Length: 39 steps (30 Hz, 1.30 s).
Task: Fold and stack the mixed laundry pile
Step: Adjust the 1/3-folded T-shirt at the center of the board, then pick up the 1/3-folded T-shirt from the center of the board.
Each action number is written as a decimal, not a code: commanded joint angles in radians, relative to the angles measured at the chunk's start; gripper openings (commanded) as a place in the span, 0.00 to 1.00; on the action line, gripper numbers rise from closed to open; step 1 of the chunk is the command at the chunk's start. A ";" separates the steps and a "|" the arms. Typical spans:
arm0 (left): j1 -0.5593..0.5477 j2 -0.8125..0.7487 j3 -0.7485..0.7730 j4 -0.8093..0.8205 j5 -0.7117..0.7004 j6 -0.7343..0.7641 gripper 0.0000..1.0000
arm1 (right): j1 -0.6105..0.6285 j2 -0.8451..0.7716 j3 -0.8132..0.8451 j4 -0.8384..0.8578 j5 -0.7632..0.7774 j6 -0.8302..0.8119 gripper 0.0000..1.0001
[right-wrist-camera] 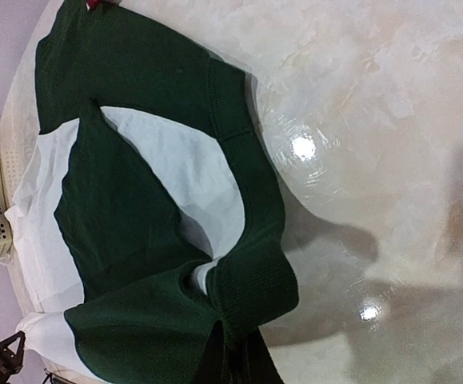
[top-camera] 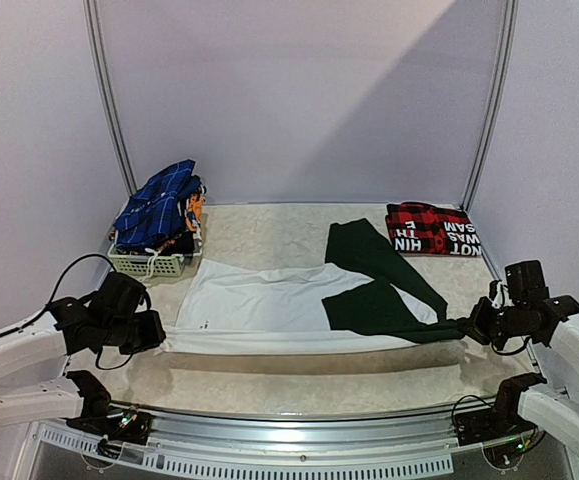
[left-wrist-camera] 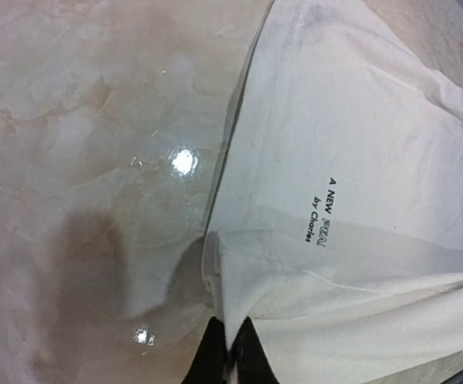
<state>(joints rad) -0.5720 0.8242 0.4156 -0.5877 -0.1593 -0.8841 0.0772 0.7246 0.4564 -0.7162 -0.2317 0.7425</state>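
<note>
T-shirt (top-camera: 259, 305) lay spread mid-frame on table (top-camera: 269, 378), held at both ends. Left gripper (top-camera: 157, 335) clamped on white corner, right gripper (top-camera: 466, 330) clamped on green cuff. Plaid shirt (top-camera: 431, 230) folded upper right; blue cloth (top-camera: 159, 205) in basket (top-camera: 149, 265) upper left

The pale marbled table (top-camera: 269, 375) carries a spread white-and-green T-shirt (top-camera: 259, 305), a folded plaid shirt (top-camera: 431, 228) far right, and a seemingly plastic basket (top-camera: 149, 264) far left.
</note>
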 commanded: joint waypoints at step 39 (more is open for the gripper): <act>-0.184 0.051 0.205 0.046 -0.163 0.134 0.85 | -0.005 -0.114 0.096 0.084 -0.074 -0.013 0.88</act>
<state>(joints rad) -0.7444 0.7792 0.5365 -0.6647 -0.2623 -0.8879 0.0708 0.4755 0.5190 -0.8043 -0.2256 0.8261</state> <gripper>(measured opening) 0.864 0.877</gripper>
